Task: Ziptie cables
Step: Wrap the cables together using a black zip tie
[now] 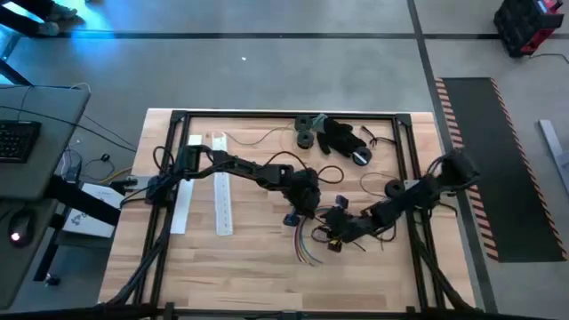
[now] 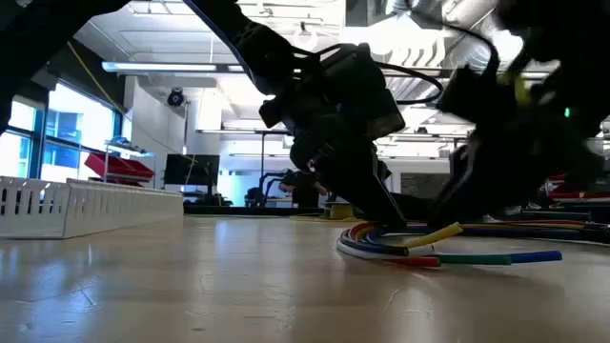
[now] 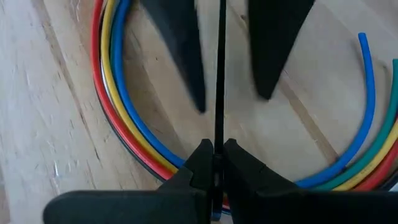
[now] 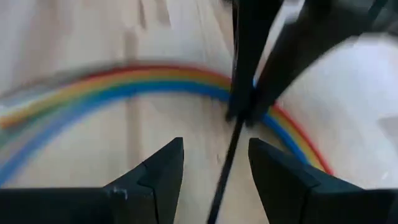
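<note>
Rainbow-coloured cables [image 1: 308, 242] sit curved on the tabletop toward its near edge, a bit right of centre, right under both arms. Your left end effector [image 3: 212, 163] is pinched shut on a thin black ziptie [image 3: 219, 74] standing straight up across the bundle. Your right end effector [image 4: 216, 163] has its fingers apart around that strap's free end, so I'd guess it's nearer for the pull.
</note>
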Robot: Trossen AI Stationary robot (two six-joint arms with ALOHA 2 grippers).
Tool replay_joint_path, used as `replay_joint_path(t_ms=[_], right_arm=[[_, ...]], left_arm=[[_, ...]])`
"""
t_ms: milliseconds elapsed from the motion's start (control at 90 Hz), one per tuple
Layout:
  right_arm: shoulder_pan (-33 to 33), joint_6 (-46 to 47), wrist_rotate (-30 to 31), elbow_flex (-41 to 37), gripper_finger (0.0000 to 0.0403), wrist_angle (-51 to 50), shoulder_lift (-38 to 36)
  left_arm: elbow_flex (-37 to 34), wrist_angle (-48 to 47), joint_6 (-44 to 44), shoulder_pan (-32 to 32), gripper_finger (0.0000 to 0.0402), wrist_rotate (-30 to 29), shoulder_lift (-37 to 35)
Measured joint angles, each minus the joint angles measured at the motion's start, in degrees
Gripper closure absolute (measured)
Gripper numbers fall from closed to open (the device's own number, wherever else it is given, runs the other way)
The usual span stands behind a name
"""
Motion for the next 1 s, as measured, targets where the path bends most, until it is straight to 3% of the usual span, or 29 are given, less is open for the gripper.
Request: replay_joint_path(t_ms=[300, 556, 767, 1000], right_arm=[[0.81, 6.91, 8.03, 1.36, 0.028, 2.93, 3.51], [0.51, 7.0, 8.42, 1.34, 0.0321, 2.72, 3.51], [0.37, 8.82, 7.46, 1.31, 0.0388, 2.49, 3.49], [0.42, 11.3, 6.91, 1.31, 0.04, 2.31, 3.49]], left_arm=[[0.0, -0.03, 0.02, 0.0, 0.0396, 0.02, 0.0], [0.0, -0.05, 0.07, -0.2, 0.0396, 0.0, 0.0], [0.0, -0.09, 0.09, -0.33, 0.0393, -0.57, 0.0], [-0.01, -1.63, 1.49, 0.1, 0.0319, -0.85, -2.07]])
